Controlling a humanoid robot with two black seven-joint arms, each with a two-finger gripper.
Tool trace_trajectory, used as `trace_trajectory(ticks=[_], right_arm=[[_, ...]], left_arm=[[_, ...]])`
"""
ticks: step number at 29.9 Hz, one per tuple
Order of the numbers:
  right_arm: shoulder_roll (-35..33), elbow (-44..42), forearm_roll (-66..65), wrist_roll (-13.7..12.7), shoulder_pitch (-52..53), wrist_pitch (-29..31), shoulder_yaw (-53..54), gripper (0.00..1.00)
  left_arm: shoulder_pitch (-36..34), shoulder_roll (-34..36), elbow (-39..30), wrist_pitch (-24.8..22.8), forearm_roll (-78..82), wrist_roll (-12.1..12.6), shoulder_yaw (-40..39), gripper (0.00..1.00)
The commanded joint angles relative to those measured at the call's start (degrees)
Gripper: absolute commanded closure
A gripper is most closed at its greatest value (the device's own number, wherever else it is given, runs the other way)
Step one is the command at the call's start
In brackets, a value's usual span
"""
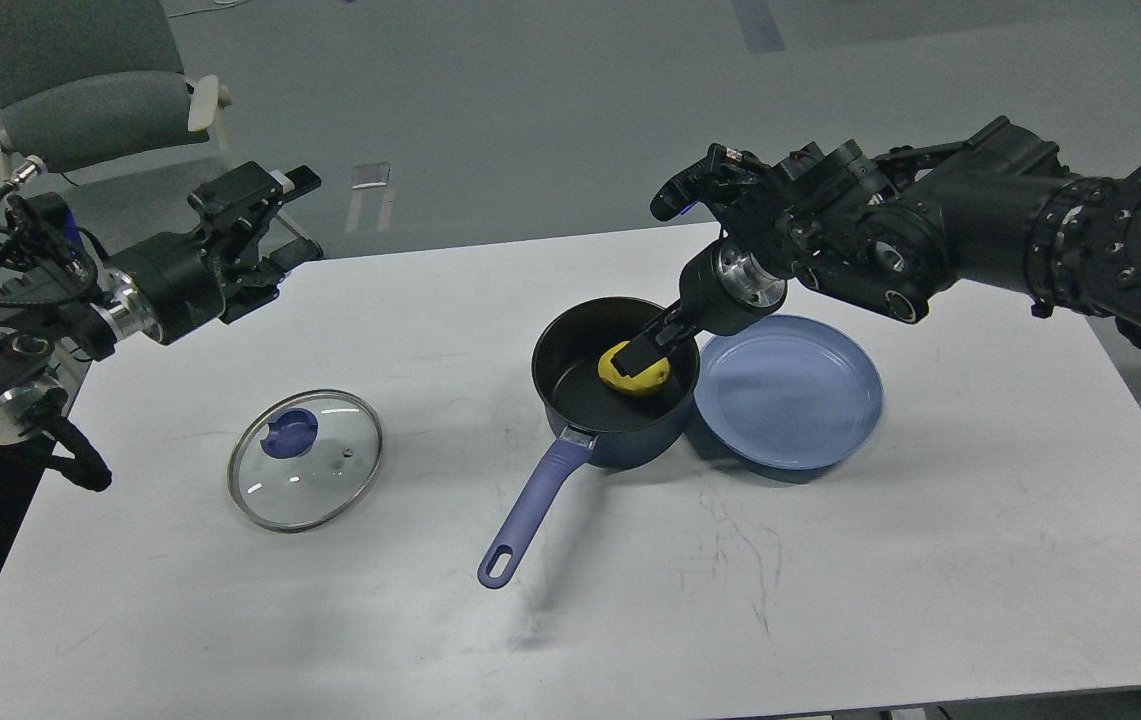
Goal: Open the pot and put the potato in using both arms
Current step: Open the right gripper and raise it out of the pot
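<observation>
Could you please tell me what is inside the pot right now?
The potato is inside the pot, with the right claw reaching in and closed on it. The claw covers part of the potato, so whether it rests on the pot's floor cannot be seen.

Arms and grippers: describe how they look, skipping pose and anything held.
Both arms are black and jointed. The left arm has a silver wrist ring, looped black cables near its base, and a blocky black gripper with a pale tip. The right arm is bulkier, with bolt-ringed round joints, a silver wrist ring and a slim black gripper.
</observation>
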Motion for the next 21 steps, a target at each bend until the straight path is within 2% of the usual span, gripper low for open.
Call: trace_trajectory(ticks=[1, 6, 11, 14, 16, 21], right_arm=[[0.0, -0.2, 0.4, 0.0, 0.5, 0.0, 0.2, 0.06], [0.0, -0.1, 2.7, 0.0, 3.1, 0.0, 1.4, 0.06], [0.0, 1.8, 4.0, 0.0, 4.8, 0.3, 7.6, 0.04], [-6.3, 3.7, 4.6, 0.0, 3.7, 0.5, 12.3, 0.04], [-13.1, 5.2, 8.8, 0.0, 0.7, 0.5, 16.2, 0.04], [-22.6, 5.4, 20.1, 0.0, -7.0, 0.4, 24.2, 0.04]], left_arm=[[0.0, 0.0, 0.0, 0.0, 0.0, 0.0, 0.0, 0.02], [-0.1, -0.1, 0.0, 0.0, 0.0, 0.0, 0.0, 0.02], [-0.1, 0.0, 0.0, 0.0, 0.0, 0.0, 0.0, 0.02], [-0.1, -0.1, 0.0, 0.0, 0.0, 0.0, 0.0, 0.02], [0.0, -0.3, 0.0, 0.0, 0.0, 0.0, 0.0, 0.02], [0.1, -0.8, 0.0, 0.0, 0.0, 0.0, 0.0, 0.02]])
